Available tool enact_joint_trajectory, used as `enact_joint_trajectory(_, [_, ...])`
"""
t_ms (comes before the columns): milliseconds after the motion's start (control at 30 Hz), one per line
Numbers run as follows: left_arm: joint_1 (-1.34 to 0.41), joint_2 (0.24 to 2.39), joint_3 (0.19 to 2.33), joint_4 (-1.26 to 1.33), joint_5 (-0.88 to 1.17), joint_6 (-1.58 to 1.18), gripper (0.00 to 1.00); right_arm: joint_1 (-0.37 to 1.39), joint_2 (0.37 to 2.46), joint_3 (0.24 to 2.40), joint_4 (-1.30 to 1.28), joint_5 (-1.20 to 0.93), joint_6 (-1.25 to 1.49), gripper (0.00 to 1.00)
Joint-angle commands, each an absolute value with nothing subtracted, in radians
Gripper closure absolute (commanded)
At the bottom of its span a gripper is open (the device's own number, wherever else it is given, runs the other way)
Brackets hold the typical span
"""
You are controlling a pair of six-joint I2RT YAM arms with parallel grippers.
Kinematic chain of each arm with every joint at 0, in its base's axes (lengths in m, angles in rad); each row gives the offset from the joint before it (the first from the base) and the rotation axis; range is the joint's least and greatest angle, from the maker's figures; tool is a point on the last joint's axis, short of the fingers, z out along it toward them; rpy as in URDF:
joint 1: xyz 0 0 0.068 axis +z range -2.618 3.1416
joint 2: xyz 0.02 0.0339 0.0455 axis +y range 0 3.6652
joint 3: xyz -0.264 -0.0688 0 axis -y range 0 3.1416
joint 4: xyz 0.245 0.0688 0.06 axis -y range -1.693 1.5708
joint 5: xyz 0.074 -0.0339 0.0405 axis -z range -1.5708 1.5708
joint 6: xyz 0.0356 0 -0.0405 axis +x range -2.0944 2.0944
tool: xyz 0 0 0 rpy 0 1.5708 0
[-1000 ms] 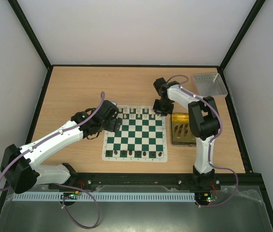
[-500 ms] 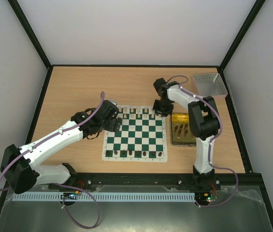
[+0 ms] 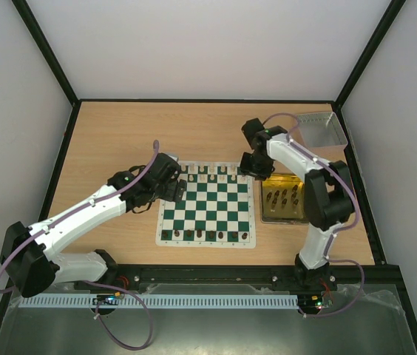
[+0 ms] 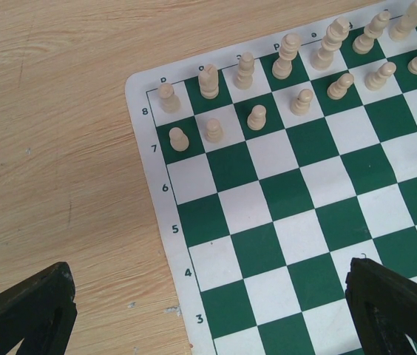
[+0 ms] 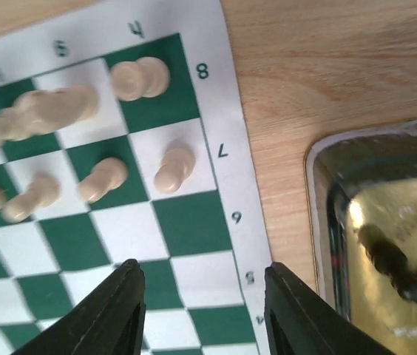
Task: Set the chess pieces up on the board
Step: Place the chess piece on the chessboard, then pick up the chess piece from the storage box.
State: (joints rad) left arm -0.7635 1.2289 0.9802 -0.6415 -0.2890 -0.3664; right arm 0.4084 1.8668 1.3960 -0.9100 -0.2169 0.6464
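Observation:
The green and white board (image 3: 207, 211) lies mid-table. Cream chess pieces (image 3: 208, 174) fill its two far rows, and dark brown ones (image 3: 205, 235) line the near row. My left gripper (image 3: 173, 191) hovers over the board's far left corner. In the left wrist view the left gripper (image 4: 212, 314) is open wide over bare squares, below the cream pieces (image 4: 255, 116). My right gripper (image 3: 250, 167) is at the board's far right corner. The right gripper (image 5: 205, 299) stands open and holds nothing, just below a cream pawn (image 5: 173, 167) on the edge file.
A translucent yellow tray (image 3: 266, 216) holding several dark pieces (image 3: 279, 197) sits right of the board; its rim (image 5: 319, 192) is close beside my right finger (image 5: 304, 314). A grey tray (image 3: 319, 129) stands at the far right corner. Black frame posts edge the table.
My right gripper's jaws have opened and the gripper has drawn back slightly from the far right corner pieces; its elbow swung to the right. The left arm has not moved.

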Motion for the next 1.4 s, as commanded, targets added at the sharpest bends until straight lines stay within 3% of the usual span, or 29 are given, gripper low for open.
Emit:
enact_joint_trajectory(0, [-0.768,1.217,0.968,-0.648,-0.300,-0.365,0.01,0.414,1.748,1.379,-0.955,-0.203,0.640,0.55])
enact_joint_trajectory(100, [-0.769,1.224,0.971,-0.649,-0.299,-0.365,0.01,0.413,1.709,1.372,-0.956,-0.182,0.643,0.47])
enact_joint_trajectory(400, [-0.769,1.226,0.974,-0.653,-0.302,-0.367,0.01,0.403,1.701,1.334,-0.940,-0.158,0.658,0.65])
enact_joint_trajectory(567, [-0.769,1.223,0.973,-0.654,-0.294,-0.367,0.01,0.361,1.659,1.300,-0.989,-0.012,0.683,0.65])
enact_joint_trajectory(700, [-0.770,1.224,0.973,-0.651,-0.284,-0.365,0.01,0.206,1.569,1.200,-0.963,-0.033,0.714,0.64])
enact_joint_trajectory(933, [-0.780,1.224,0.970,-0.647,-0.276,-0.364,0.01,0.118,1.539,1.095,-0.905,-0.022,0.730,0.55])
enact_joint_trajectory(1367, [-0.804,1.222,0.966,-0.644,-0.285,-0.360,0.01,0.054,1.591,1.081,-0.810,-0.040,0.748,0.61])
